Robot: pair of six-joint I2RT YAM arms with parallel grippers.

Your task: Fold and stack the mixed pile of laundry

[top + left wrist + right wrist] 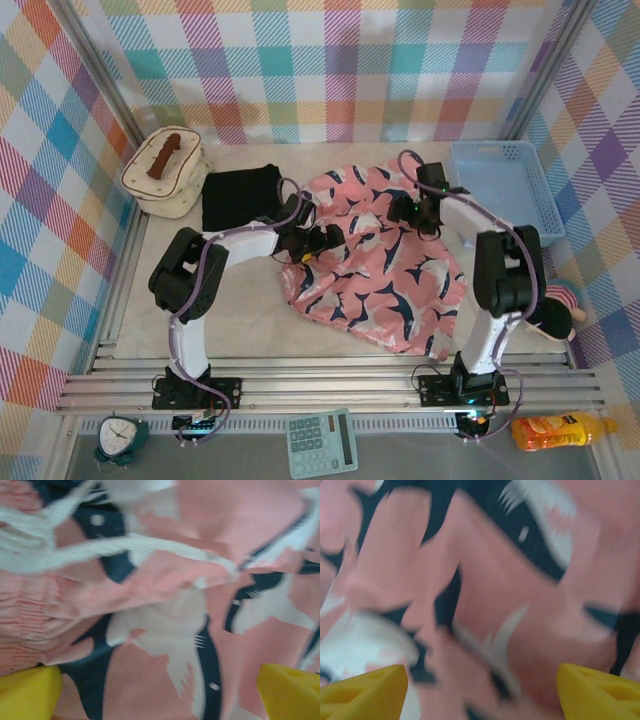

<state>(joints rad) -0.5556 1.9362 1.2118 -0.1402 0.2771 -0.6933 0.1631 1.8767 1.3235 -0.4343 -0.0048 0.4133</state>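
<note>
At counter point(250, 335) centre the pink garment point(385, 265) lies spread out for folding. The black shirt point(240, 197) sits folded at its ten o'clock. Both left fingers point(30, 695) and right fingers point(597, 690) hover wide apart over its upper part, gripping nothing, probably poised to pinch it.
</note>
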